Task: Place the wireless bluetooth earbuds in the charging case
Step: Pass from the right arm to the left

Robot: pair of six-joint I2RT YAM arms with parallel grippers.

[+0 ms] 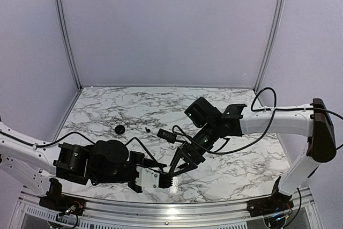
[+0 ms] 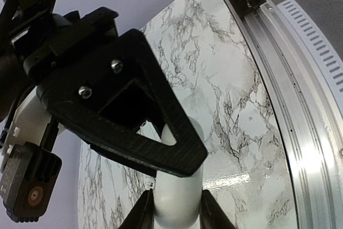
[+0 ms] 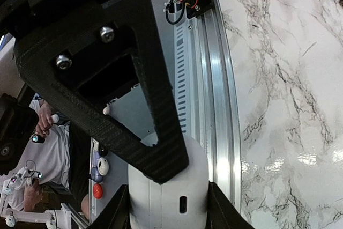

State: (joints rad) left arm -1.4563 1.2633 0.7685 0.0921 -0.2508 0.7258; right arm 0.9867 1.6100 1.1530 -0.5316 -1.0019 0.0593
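Starting at your right gripper (image 3: 168, 215): it is clamped on the white charging case (image 3: 174, 199), one finger against each side, with the case's small port facing that wrist camera. Your left gripper (image 2: 177, 217) grasps the same case (image 2: 177, 202) from the opposite end, its dark fingers (image 2: 140, 215) flush against both flanks. The two tools meet over the near edge of the marble table (image 1: 236, 170), close to the aluminium rail (image 2: 300, 132). Each wrist view is half blocked by the other tool's triangular finger. Farther out, left of centre on the marble, lie a round black piece (image 1: 120, 129) and a tiny black speck (image 1: 147, 130) that may be an earbud but is too small to tell.
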